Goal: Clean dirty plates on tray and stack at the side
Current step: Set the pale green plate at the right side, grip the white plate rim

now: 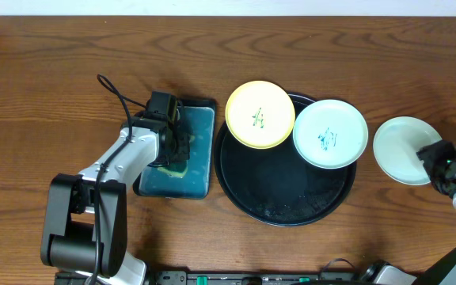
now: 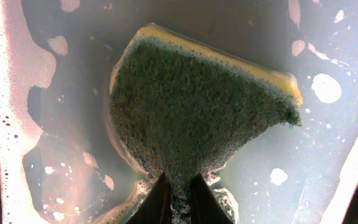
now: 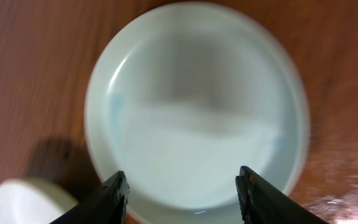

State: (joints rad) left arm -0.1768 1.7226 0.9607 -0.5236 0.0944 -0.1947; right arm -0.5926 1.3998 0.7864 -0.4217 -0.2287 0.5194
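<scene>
As left hand [image 2: 179, 190] pinches one sponge [image 2: 191, 106], right hand [image 3: 182, 186] gapes over third plate [image 3: 194, 106].

The round black tray [image 1: 248, 194] lies flat on the table ahead of me, its bare floor speckled near the front. A pale yellow plate [image 1: 260, 115] with a green scribble rests over its far-left rim. Close beside it, a mint-blue plate [image 1: 330, 133] with a blue scribble sits over the far-right rim. A second mint-blue plate [image 1: 400, 149], unmarked, lies upright on the table just off the tray, on my right; my right wrist view shows that plate [image 3: 194, 112] blurred.
</scene>
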